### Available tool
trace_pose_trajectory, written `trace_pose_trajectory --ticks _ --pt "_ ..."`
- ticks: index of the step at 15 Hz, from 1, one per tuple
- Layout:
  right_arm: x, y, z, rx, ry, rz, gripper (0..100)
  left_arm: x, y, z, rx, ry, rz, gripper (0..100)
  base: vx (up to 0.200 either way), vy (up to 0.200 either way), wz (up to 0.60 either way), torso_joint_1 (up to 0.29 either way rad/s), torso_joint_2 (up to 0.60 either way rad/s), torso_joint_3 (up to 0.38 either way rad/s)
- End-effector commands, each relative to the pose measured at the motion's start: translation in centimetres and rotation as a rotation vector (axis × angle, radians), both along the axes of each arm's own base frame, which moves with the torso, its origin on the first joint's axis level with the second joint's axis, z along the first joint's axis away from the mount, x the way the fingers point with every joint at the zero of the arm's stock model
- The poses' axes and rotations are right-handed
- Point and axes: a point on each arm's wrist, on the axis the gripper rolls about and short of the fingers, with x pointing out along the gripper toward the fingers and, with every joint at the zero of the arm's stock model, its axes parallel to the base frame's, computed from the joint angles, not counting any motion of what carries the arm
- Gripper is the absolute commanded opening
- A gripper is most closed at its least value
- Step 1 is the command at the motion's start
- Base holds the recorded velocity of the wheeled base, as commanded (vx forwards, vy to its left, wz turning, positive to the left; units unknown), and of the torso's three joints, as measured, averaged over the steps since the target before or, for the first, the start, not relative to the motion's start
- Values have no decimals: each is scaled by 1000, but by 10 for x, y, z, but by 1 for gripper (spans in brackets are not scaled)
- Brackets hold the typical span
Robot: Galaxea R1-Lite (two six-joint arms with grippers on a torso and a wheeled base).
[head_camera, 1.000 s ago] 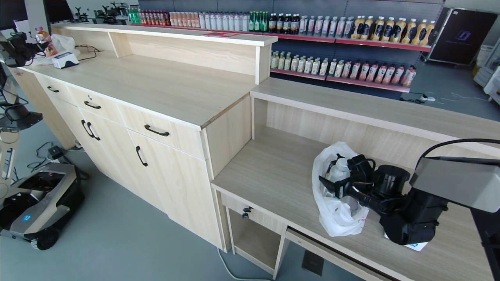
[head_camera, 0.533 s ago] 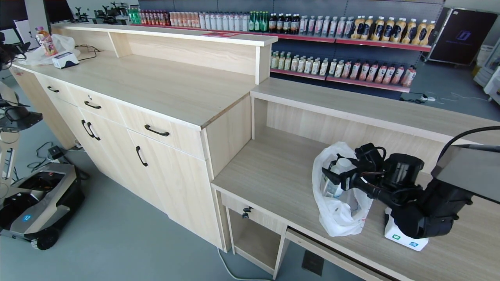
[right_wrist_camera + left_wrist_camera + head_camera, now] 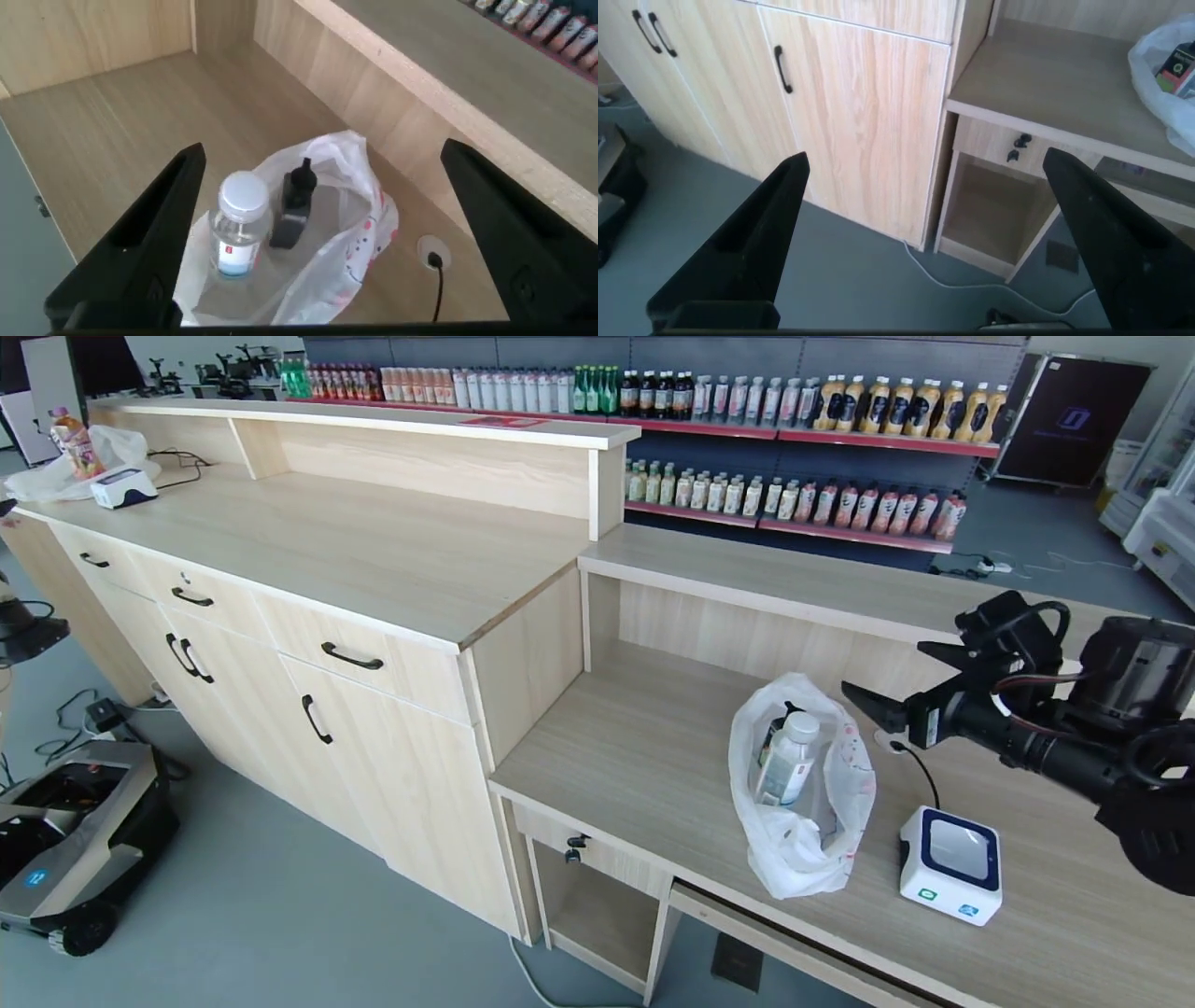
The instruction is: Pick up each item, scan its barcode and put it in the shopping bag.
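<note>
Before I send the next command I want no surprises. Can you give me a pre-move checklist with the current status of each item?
1. Grip free: right end effector open, empty, raised clear of the shopping bag: ok.
2. Other arm: left end effector open, empty, over the floor by the cabinet: ok.
3. Bag upright on the counter, mouth open: ok.
4. Contents: clear bottle and dark bottle inside the bag: ok.
5. Reader: scanner on the counter beside the bag, window uncovered: ok.
6. Location of the next item to pick: cannot tell.
</note>
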Motion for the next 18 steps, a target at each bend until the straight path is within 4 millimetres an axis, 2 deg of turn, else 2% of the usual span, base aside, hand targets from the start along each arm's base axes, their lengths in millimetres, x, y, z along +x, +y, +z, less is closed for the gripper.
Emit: trace_pose_trajectory --ticks 1,4,7,10,14,18 --pt "-23 -6 29 -2 -85 -43 100 0 0 0 0 0 0 100 0 0 -600 2 2 2" --pt "-33 -18 36 11 -86 -134 100 0 0 0 0 0 0 100 0 0 -600 3 2 6" --pt "-53 -26 25 12 -43 -192 100 0 0 0 0 0 0 100 0 0 -600 2 -1 4" --pt "-61 -26 26 50 -40 -264 100 0 0 0 0 0 0 100 0 0 -600 2 6 4" --pt "-75 -28 28 222 -30 -308 100 0 0 0 0 0 0 100 0 0 0 56 -111 -48" --pt "-133 -27 -18 220 67 -379 100 0 0 0 0 0 -2 100 0 0 0 12 -18 -8"
